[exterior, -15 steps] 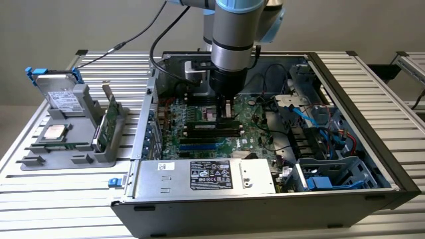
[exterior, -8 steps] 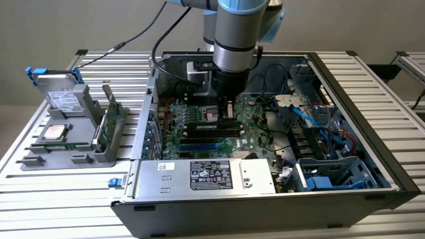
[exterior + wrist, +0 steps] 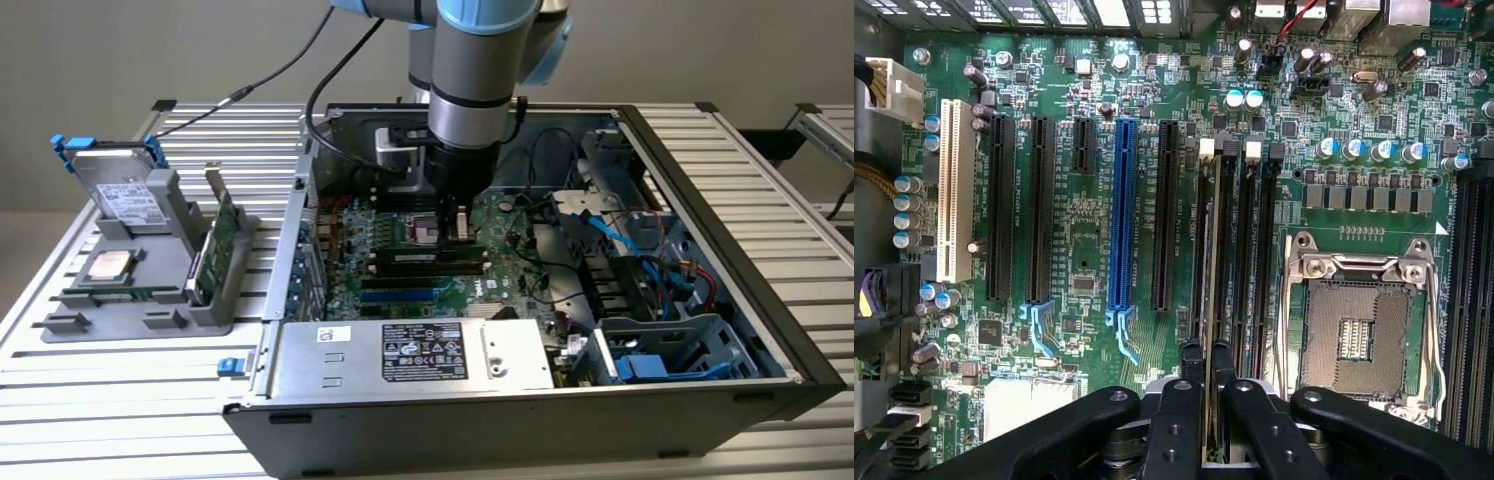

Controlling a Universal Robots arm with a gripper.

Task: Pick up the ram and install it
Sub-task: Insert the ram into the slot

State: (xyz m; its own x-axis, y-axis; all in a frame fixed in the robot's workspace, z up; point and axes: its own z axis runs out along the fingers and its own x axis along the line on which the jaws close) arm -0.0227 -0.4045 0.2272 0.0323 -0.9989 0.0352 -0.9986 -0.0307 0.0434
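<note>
My gripper (image 3: 454, 212) hangs low inside the open computer case (image 3: 781, 345), just above the motherboard (image 3: 400, 275). It is shut on the ram (image 3: 1206, 445), which the wrist view catches edge-on as a thin strip between the two black fingers (image 3: 1176, 410). The ram stands over the black memory slots (image 3: 1229, 250), lined up along them, beside the open silver processor socket (image 3: 1359, 325). Whether its lower edge touches a slot I cannot tell. In the exterior view the ram (image 3: 462, 222) is a long level strip under the wrist.
A grey tray (image 3: 80, 325) at the exterior view's left carries a hard drive (image 3: 127, 200), a green expansion card (image 3: 220, 245) and a silver processor chip (image 3: 110, 265). The power supply (image 3: 414, 355) fills the case front. Blue cables (image 3: 607, 220) and a drive cage (image 3: 667, 350) crowd the exterior view's right.
</note>
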